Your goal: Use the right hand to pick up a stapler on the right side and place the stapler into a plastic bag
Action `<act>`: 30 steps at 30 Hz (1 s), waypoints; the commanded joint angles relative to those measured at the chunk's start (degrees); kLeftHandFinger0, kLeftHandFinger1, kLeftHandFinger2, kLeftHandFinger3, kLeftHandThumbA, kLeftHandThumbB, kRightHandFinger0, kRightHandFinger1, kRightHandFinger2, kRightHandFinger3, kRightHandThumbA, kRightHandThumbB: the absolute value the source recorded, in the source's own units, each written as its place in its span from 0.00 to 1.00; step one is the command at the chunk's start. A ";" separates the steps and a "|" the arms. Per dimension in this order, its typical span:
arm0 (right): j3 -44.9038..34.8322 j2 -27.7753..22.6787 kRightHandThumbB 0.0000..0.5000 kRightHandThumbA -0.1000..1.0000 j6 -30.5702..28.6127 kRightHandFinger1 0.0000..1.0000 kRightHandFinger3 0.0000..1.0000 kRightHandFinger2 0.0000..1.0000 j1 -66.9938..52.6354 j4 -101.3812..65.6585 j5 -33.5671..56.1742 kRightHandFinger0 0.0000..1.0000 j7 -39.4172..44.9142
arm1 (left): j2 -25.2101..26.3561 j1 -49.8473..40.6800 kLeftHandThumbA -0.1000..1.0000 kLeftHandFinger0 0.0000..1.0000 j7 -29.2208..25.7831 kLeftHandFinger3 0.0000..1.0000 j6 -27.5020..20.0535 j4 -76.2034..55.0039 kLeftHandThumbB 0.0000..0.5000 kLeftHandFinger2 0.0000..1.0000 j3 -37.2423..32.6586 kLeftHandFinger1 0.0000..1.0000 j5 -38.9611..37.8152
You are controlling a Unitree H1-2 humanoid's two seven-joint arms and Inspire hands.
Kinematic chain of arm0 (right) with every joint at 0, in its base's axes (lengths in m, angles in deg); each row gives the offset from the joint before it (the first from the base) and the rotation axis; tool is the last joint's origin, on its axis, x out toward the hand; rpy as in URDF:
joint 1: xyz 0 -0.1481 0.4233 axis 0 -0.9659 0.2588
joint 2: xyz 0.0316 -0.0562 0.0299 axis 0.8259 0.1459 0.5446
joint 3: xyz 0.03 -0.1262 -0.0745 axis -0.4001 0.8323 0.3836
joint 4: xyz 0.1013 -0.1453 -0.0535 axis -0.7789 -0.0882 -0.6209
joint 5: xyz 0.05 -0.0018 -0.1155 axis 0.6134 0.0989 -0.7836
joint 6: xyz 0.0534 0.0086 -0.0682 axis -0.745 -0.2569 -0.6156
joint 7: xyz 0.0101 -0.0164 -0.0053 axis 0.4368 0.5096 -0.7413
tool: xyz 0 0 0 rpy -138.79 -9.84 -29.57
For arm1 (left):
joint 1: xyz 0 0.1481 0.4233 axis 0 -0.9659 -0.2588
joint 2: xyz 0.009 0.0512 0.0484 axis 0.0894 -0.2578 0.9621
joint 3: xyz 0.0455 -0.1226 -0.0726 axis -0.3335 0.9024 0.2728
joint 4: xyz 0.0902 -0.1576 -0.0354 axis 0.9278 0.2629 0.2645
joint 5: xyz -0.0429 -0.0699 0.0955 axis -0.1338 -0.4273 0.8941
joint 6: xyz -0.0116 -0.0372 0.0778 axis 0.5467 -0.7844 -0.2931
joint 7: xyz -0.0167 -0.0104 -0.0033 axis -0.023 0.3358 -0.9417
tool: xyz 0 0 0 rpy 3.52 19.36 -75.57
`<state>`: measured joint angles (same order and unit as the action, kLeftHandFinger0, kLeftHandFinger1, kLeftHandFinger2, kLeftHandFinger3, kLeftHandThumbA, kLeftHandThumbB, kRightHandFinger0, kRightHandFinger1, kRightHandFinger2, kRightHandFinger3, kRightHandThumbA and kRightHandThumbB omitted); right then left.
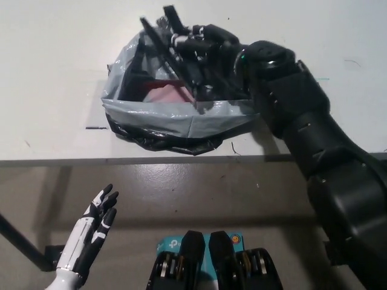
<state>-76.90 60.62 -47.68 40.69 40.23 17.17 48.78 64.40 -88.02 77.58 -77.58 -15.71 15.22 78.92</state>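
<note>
**Black right hand holds a stapler over the open mouth of a grey bag**

Nearest, at the lower left, the white left hand (91,232) rests below the counter's front edge and over the floor. Its fingers are spread and it holds nothing.

The white counter (48,72) has a straight front edge running across the whole picture. A short dark mark (95,127) lies on the counter just left of the bag.

The grey plastic bag (175,121) sits close to that front edge, with its black underside showing along the near side. Its mouth is wide open and faces up. Something pink (163,95) lies inside.

The black right arm comes in from the lower right and crosses the bag's right rim. The right hand (205,48) is over the bag's opening, with its fingers closed around the stapler (158,48). The stapler is long and black and slants down into the bag's mouth. It is hard to tell from the black fingers, and no writing on it can be read.

Bare counter lies open to the left of the bag, beyond it, and to the far right.
</note>
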 commanded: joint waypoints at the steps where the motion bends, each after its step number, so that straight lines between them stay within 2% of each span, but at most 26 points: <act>1: 12.87 -1.60 0.62 0.57 -15.32 0.36 0.21 0.54 6.76 -1.36 -17.47 0.09 -8.11 | 1.69 1.15 0.92 1.00 1.55 1.00 0.35 -3.09 0.02 1.00 -0.95 1.00 0.46; 4: 17.17 -2.80 0.58 0.56 -18.71 0.35 0.22 0.52 7.00 -1.18 -20.62 0.09 -10.26 | 2.03 1.68 0.93 1.00 1.78 1.00 0.25 -2.85 0.03 1.00 -1.29 1.00 1.09; 7: 19.66 -3.39 0.57 0.59 -20.07 0.30 0.21 0.46 7.11 -1.02 -22.07 0.06 -11.68 | 2.18 1.86 0.93 1.00 1.78 1.00 0.34 -2.79 0.03 1.00 -1.52 1.00 1.43; 8: 22.87 -3.90 0.57 0.59 -22.38 0.23 0.17 0.37 7.23 -0.92 -25.52 0.07 -15.01 | 2.35 1.88 0.93 1.00 1.92 1.00 0.54 -3.10 0.01 1.00 -1.71 1.00 1.62; 9: 24.56 -4.30 0.58 0.59 -22.97 0.17 0.12 0.31 7.17 -1.40 -27.37 0.03 -16.88 | 2.45 1.95 0.93 1.00 1.98 1.00 0.45 -3.17 0.00 1.00 -1.86 1.00 1.75; 12: 27.15 -4.96 0.58 0.56 -25.21 0.12 0.06 0.27 6.86 -1.79 -29.66 0.00 -20.04 | 2.58 1.84 0.95 1.00 1.63 1.00 0.17 -3.21 0.02 1.00 -2.25 1.00 2.91; 16: 31.18 -5.89 0.61 0.55 -27.74 0.12 0.18 0.33 6.32 -1.99 -33.69 0.00 -26.45 | 2.92 1.81 0.94 1.00 1.80 1.00 -0.16 -3.18 0.01 1.00 -2.66 1.00 2.77; 19: 32.12 -6.24 0.60 0.58 -27.94 0.16 0.34 0.41 6.29 -2.17 -34.79 0.00 -28.01 | 3.24 2.06 0.94 1.00 1.90 1.00 -0.26 -3.12 0.01 1.00 -2.91 1.00 2.93; 22: 34.14 -6.59 0.62 0.60 -28.58 0.13 0.40 0.39 5.98 -2.28 -37.63 0.00 -32.70 | 3.44 2.37 0.94 1.00 2.08 1.00 0.08 -3.28 0.02 1.00 -3.18 1.00 2.82; 24: 34.33 -6.61 0.62 0.60 -28.65 0.05 0.35 0.30 5.59 -2.64 -37.94 0.00 -33.69 | 3.60 2.68 0.94 1.00 2.09 1.00 0.34 -3.22 0.02 1.00 -3.43 1.00 3.34; 26: 34.07 -6.59 0.61 0.57 -29.36 0.00 0.24 0.22 5.30 -2.61 -37.90 0.00 -34.26 | 3.78 2.86 0.94 1.00 2.23 1.00 0.39 -3.20 0.02 1.00 -3.58 1.00 3.37; 27: 33.63 -6.52 0.63 0.59 -29.95 0.00 0.14 0.20 4.92 -2.71 -37.43 0.00 -34.20 | 3.87 3.04 0.94 1.00 2.32 1.00 0.32 -3.03 0.01 1.00 -3.72 1.00 3.46; 29: 32.27 -6.39 0.60 0.60 -30.56 0.01 0.11 0.23 4.17 -3.24 -36.25 0.00 -32.94 | 4.04 3.36 0.94 1.00 2.59 1.00 0.34 -3.05 0.00 1.00 -3.98 1.00 3.31; 30: 31.83 -6.25 0.59 0.60 -30.94 0.06 0.14 0.31 3.94 -3.25 -36.04 0.00 -32.70 | 4.08 3.46 0.94 1.00 2.61 1.00 0.66 -3.21 0.00 1.00 -4.10 1.00 3.23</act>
<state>-44.35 55.84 -68.40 39.86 40.56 -13.19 26.79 66.49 -86.58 77.79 -76.55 -15.72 12.27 81.18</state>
